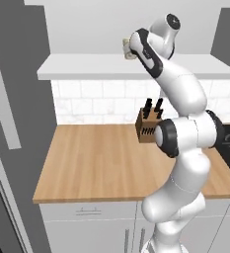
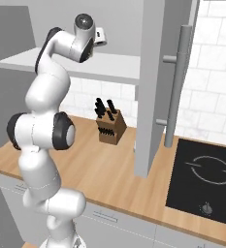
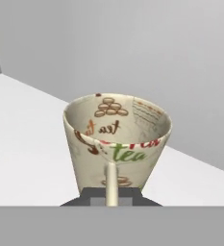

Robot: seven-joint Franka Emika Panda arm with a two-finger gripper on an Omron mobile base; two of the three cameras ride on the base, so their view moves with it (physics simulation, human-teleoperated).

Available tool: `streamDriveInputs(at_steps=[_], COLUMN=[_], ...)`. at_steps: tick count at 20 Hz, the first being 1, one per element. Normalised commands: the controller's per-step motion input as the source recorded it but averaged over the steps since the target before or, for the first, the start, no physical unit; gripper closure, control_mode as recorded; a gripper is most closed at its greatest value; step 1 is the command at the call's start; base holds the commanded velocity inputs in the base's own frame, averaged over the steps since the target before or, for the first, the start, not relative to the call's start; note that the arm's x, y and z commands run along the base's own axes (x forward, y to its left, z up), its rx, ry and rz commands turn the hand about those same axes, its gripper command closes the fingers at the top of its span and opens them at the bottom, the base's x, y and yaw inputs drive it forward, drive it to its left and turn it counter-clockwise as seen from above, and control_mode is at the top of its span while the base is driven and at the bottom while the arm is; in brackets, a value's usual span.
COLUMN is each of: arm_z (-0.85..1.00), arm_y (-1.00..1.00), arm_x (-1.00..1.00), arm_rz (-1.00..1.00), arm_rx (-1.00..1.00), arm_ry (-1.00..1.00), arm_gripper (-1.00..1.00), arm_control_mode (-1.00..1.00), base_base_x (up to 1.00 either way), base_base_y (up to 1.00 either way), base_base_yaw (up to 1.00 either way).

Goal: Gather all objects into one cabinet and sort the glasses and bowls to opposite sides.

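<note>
Arm reaches high over the counter [image 1: 96, 163], hand at the white shelf [image 1: 87, 66] of the cabinet. Knife block [image 1: 147, 127] stands on the counter toward the back wall, just behind the arm's elbow joint in the left base view; in the right base view it sits at 3 o'clock of that elbow, well clear. Grey cabinet door [image 2: 155, 72] hangs open edge-on at 3 o'clock of the hand, bar handle [image 2: 176, 87] on its far side; black hob [image 2: 206, 177] lies at 5 o'clock, set in the counter. Mug [image 3: 116, 144] is upright on the shelf, mouth up, long axis vertical, handle turned straight toward the camera at 6 o'clock; "tea" lettering and brown sketches inside and out. In the left base view a sliver of it [image 1: 127, 49] shows past the wrist. Bare shelf around it, grey back wall behind. Gripper [image 3: 111, 196] sits at the mug's base by the handle; fingertips mostly hidden, so cannot tell whether they clamp the handle or stand apart
</note>
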Motion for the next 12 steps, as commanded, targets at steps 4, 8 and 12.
streamDriveInputs(at_steps=[4,8,12], arm_z=[0.14,0.02,0.13], arm_y=[-0.09,-0.11,-0.02], arm_x=[-0.91,-1.00,-1.00], arm_rz=[0.00,-0.02,-0.03], arm_rx=[0.02,0.05,0.04], arm_ry=[-0.02,0.00,0.00], arm_gripper=[1.00,1.00,1.00], arm_control_mode=[-1.00,-1.00,-1.00], base_base_x=[0.00,0.00,0.00], base_base_y=[0.00,0.00,0.00], base_base_yaw=[0.00,0.00,0.00])
